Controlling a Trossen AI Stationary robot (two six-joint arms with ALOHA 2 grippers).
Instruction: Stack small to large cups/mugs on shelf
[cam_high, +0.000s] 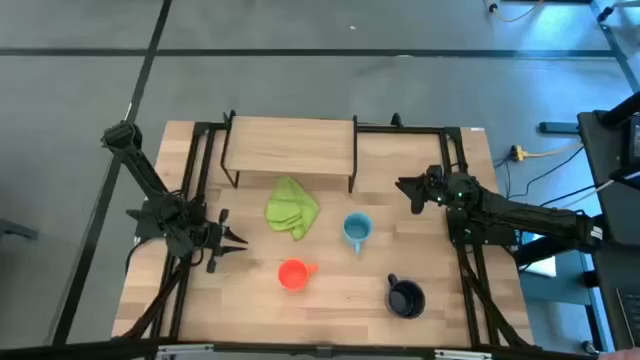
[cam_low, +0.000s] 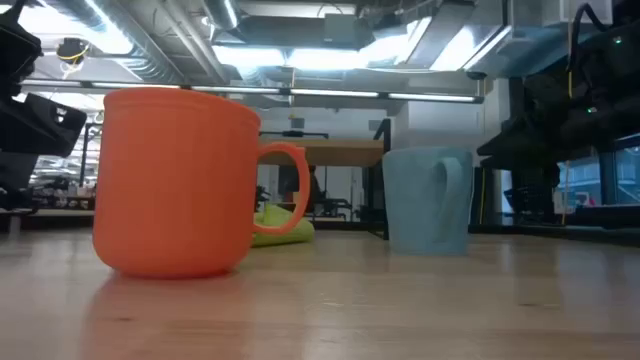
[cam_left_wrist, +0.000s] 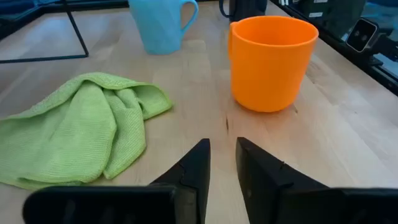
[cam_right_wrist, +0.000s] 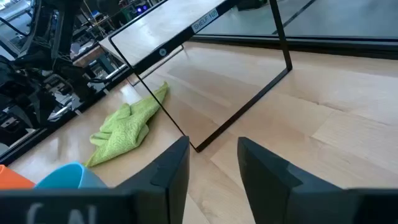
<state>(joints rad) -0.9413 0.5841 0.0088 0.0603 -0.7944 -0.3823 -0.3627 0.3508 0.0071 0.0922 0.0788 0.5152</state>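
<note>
Three mugs stand upright on their bases on the tabletop: a small orange mug (cam_high: 293, 274) (cam_left_wrist: 270, 62), a light blue mug (cam_high: 357, 230) (cam_low: 428, 200) and a dark navy mug (cam_high: 405, 297). The light-wood shelf (cam_high: 290, 145) (cam_right_wrist: 180, 28) stands on thin black legs at the table's far side, with nothing on it. My left gripper (cam_high: 235, 245) (cam_left_wrist: 222, 144) hovers left of the orange mug, open by a narrow gap and pointing toward it. My right gripper (cam_high: 400, 188) (cam_right_wrist: 212, 143) hovers right of the shelf, open and holding nothing.
A crumpled green cloth (cam_high: 291, 208) (cam_left_wrist: 74, 124) lies on the table in front of the shelf, between my left gripper and the light blue mug. Black arm frames run along the table's left and right sides. Bare wood shows between the mugs and along the near edge.
</note>
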